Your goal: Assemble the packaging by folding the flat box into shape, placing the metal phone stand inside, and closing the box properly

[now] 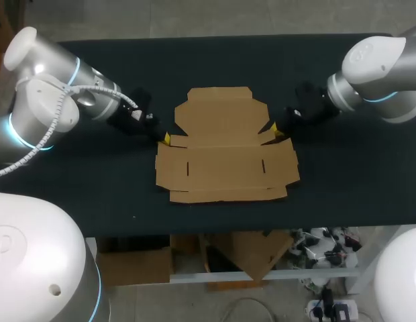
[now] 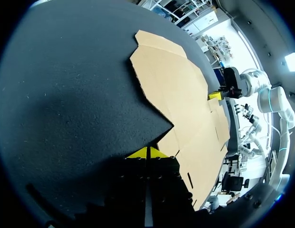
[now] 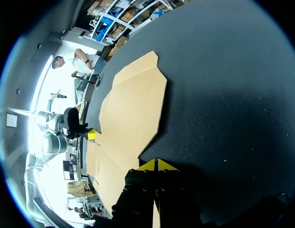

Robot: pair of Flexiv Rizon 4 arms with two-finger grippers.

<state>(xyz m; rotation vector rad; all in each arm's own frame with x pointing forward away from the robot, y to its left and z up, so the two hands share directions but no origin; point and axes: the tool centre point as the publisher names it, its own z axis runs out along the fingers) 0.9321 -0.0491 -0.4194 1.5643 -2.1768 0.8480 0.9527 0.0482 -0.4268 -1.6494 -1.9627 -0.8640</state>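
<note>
The dark table [image 1: 355,188] is holding the flat brown box [image 1: 225,161], which is lying open in the middle. My left pincer [image 1: 166,138] is sitting at the box's left side notch, fingers squeezing tight together. My right pincer [image 1: 276,130] is sitting at the right notch, fingers squeezing together too.

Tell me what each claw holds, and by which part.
Nothing is held: left claw and right claw are shut, tips at the flat box's side notches.
</note>
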